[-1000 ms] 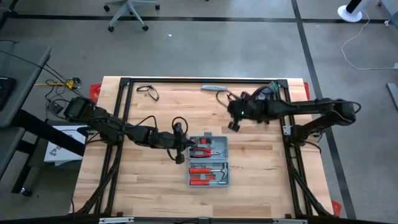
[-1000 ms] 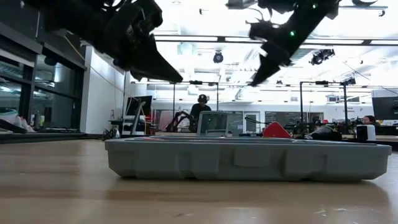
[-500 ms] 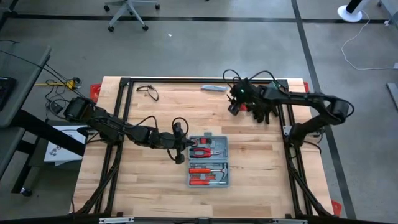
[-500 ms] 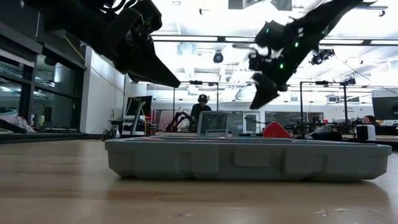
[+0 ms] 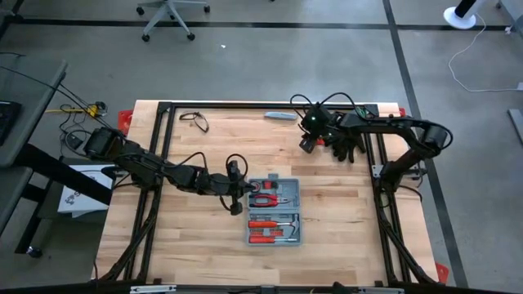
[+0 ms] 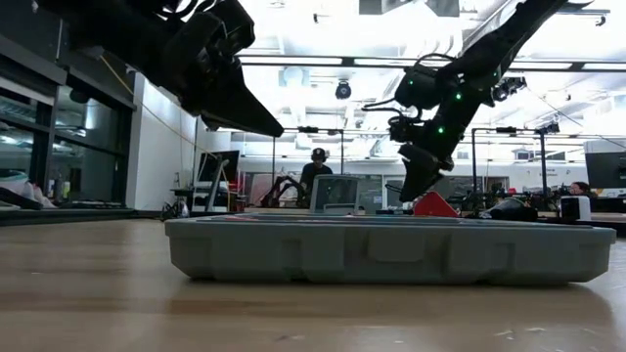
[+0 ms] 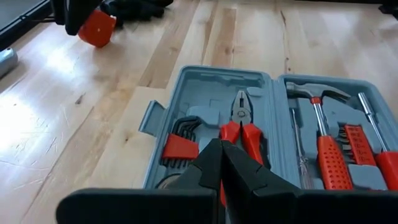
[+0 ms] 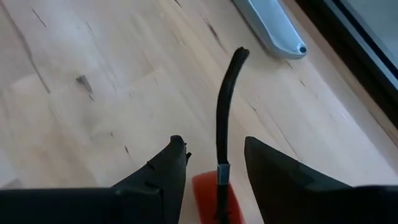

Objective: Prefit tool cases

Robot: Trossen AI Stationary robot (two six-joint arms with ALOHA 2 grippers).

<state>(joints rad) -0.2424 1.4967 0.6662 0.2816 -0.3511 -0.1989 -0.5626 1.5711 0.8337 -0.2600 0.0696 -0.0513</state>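
Left gripper (image 7: 219, 163): fingers pressed together, holding nothing, poised above the lid half of the open tool case (image 5: 274, 211), over the red-handled pliers (image 7: 241, 127). In the high view it sits at the case's left edge.

Right gripper (image 8: 213, 163): fingers spread apart, nothing clamped; a small red object with a black cord (image 8: 222, 124) lies between them on the wood. In the high view this gripper hangs at the table's far right, just beside the black gloves (image 5: 346, 144), well apart from the case.

Tool case: blue-grey moulded plastic, lying open and flat near the centre of the wooden table (image 5: 196, 245). Contents seen: pliers, hex keys in a red holder (image 7: 182, 138), red-handled hammer (image 7: 321, 132), screwdriver.

Also on the table: slim grey bar (image 5: 280, 116) near the far edge.
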